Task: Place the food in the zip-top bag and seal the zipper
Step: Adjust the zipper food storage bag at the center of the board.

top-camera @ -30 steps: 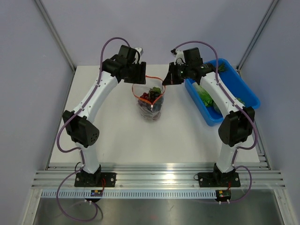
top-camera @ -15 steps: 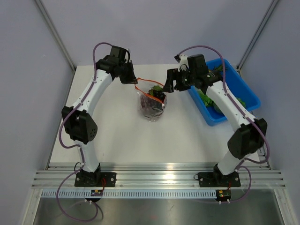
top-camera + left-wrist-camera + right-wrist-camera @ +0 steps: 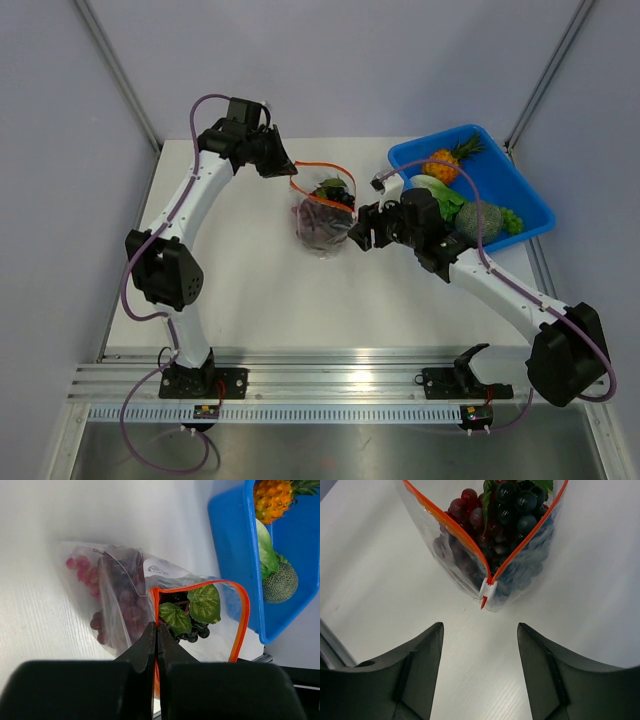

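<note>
The zip-top bag (image 3: 322, 222) stands mid-table with its mouth open, holding food: dark grapes (image 3: 516, 502), red grapes (image 3: 80, 566) and green leaves (image 3: 202, 602). My left gripper (image 3: 156, 628) is shut on the left end of the orange zipper (image 3: 243, 615), seen from above at the bag's far-left corner (image 3: 289, 173). My right gripper (image 3: 480, 628) is open, well above the table, facing the bag's right end where the two strips meet at the white slider (image 3: 486, 591), a short gap away. In the top view the right gripper (image 3: 357, 233) sits just right of the bag.
A blue bin (image 3: 520, 195) at the back right holds a pineapple (image 3: 443, 163), green leafy pieces (image 3: 442, 197) and a green melon (image 3: 478, 220). The right forearm stretches from the near right across in front of the bin.
The right gripper let go of the bag's mouth, opened, and swung down toward the near side, level with the slider end. The left gripper shut on the zipper's left end.
</note>
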Controlling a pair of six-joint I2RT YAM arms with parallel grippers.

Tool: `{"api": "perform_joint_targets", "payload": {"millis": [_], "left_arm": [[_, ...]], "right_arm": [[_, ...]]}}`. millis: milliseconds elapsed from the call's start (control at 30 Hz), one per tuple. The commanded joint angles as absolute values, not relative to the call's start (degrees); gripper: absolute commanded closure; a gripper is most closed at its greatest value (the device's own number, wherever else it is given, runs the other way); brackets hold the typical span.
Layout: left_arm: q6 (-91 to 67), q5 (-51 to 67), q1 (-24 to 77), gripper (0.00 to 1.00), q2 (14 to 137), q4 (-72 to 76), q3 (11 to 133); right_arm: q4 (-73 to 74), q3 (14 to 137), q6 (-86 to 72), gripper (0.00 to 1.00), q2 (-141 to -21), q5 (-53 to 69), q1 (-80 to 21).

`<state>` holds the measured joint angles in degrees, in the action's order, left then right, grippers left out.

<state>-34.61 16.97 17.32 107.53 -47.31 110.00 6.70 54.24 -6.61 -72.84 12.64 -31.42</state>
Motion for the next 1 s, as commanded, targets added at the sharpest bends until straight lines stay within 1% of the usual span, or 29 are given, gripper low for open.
{"api": "perform_joint_targets", "payload": {"millis": [0, 100, 267, 300, 333, 433, 500, 567, 633, 767, 867, 900, 933, 967], "left_arm": [[-35.1, 19.0, 17.0, 1.00, 103.8, -44.0, 109.3], [-34.6, 19.0, 17.0, 1.00, 103.6, -44.1, 109.1], [-34.4, 19.2, 17.0, 1.00, 103.6, -44.0, 109.1], [-34.5, 19.4, 17.0, 1.00, 103.7, -43.9, 109.1], [-34.5, 19.6, 17.0, 1.00, 104.0, -43.9, 109.1], [-34.4, 19.7, 17.0, 1.00, 104.2, -44.0, 109.6], [-34.1, 19.7, 17.0, 1.00, 104.1, -44.1, 109.6], [-33.9, 19.7, 17.0, 1.00, 104.1, -44.2, 109.7], [-33.7, 19.6, 17.0, 1.00, 104.0, -44.4, 109.8], [-33.8, 20.2, 17.0, 1.00, 104.1, -44.0, 109.8], [-34.1, 20.9, 17.0, 1.00, 104.5, -43.7, 109.8], [-34.3, 21.0, 17.0, 1.00, 104.7, -43.6, 109.8], [-34.4, 21.0, 17.0, 1.00, 104.7, -43.5, 109.9], [-34.5, 21.1, 17.0, 1.00, 104.7, -43.4, 110.0]], "right_arm": [[-7.9, 51.2, -1.9, 0.34, -71.7, 9.6, -32.4], [-12.0, 49.0, -0.7, 0.36, -72.6, 8.5, -32.7], [-16.0, 49.1, -2.0, 0.40, -75.8, 9.0, -32.8], [-17.3, 49.3, -2.4, 0.42, -76.5, 10.1, -32.8], [-17.4, 50.1, -3.0, 0.46, -77.2, 10.7, -32.8], [-16.1, 52.4, -3.6, 0.51, -81.0, 11.2, -32.8], [-17.1, 52.1, -3.8, 0.53, -81.5, 10.8, -32.8], [-18.7, 51.3, -4.2, 0.54, -81.2, 9.1, -32.8], [-20.3, 49.8, -4.6, 0.52, -80.8, 7.3, -32.9], [-21.3, 48.0, -6.1, 0.52, -80.4, 4.1, -33.0], [-23.8, 46.1, -7.6, 0.59, -80.2, 2.1, -33.0], [-25.0, 45.3, -7.8, 0.62, -80.1, 1.6, -33.0], [-25.4, 44.8, -8.3, 0.69, -79.7, 0.5, -33.1], [-27.2, 44.3, -8.7, 0.73, -79.5, -1.8, -33.2]]}}
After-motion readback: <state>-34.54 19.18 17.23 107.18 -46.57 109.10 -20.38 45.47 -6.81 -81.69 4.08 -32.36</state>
